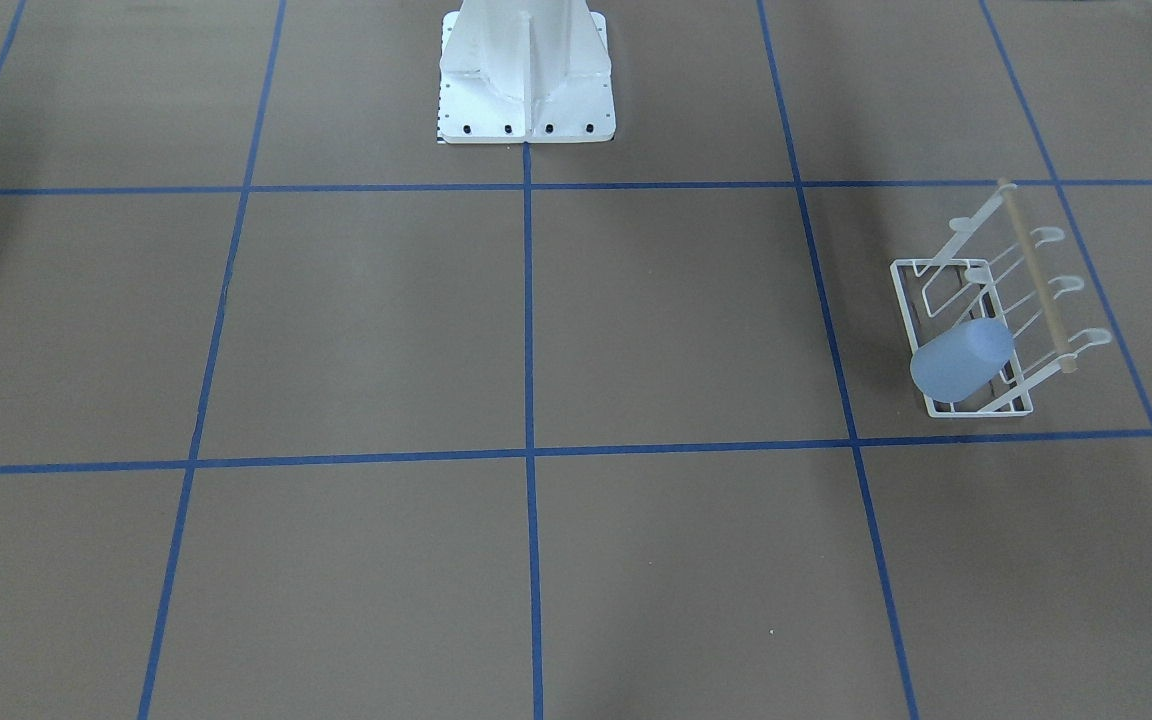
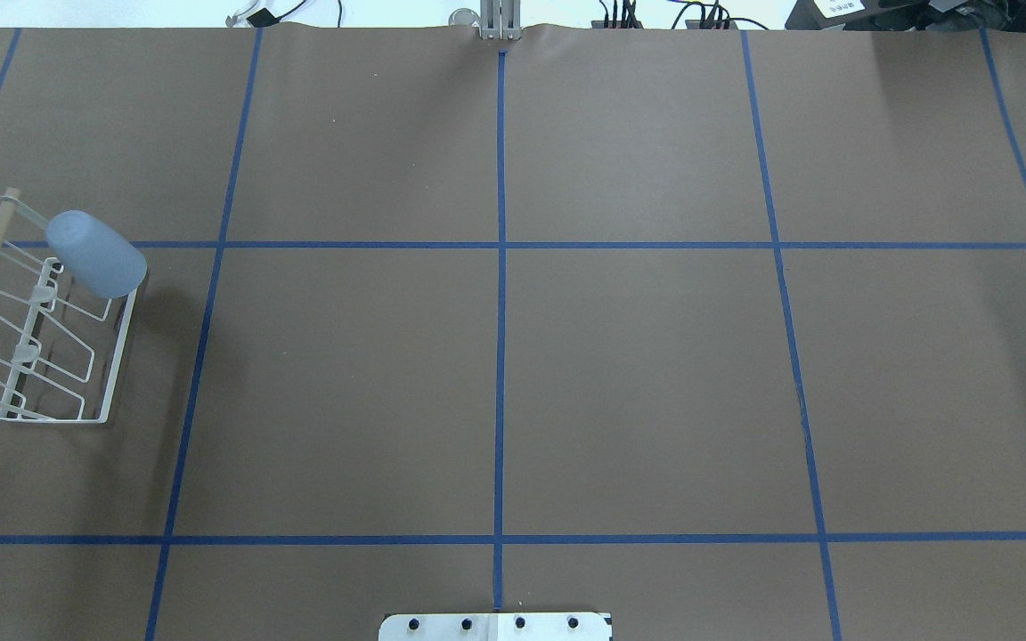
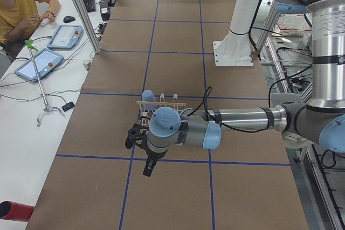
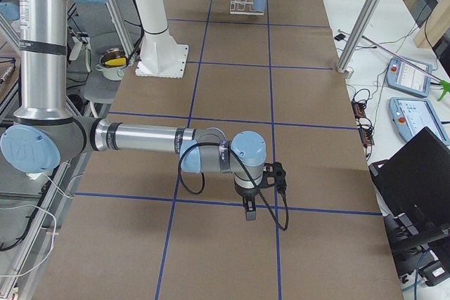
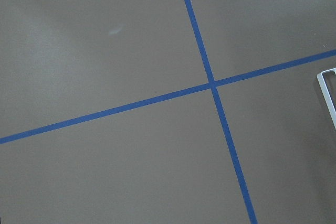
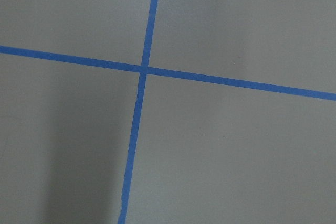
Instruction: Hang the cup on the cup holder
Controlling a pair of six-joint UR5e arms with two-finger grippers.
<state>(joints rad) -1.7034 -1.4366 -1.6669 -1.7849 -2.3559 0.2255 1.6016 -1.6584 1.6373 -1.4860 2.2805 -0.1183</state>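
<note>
The pale blue-grey cup [image 1: 961, 360] sits mouth-down and slanted on a prong at one end of the white wire cup holder [image 1: 901, 298]. In the overhead view the cup [image 2: 96, 254] is at the far end of the cup holder [image 2: 118, 356], at the table's left edge. The left gripper [image 3: 143, 152] shows only in the exterior left view, above the table near the holder; I cannot tell if it is open or shut. The right gripper [image 4: 251, 209] shows only in the exterior right view, far from the holder; I cannot tell its state either.
The white robot pedestal [image 1: 526, 90] stands at the table's robot side. Blue tape lines grid the brown table. A corner of the holder's base [image 5: 328, 93] shows at the left wrist view's right edge. An operator [image 3: 21, 9] sits at a side desk with tablets.
</note>
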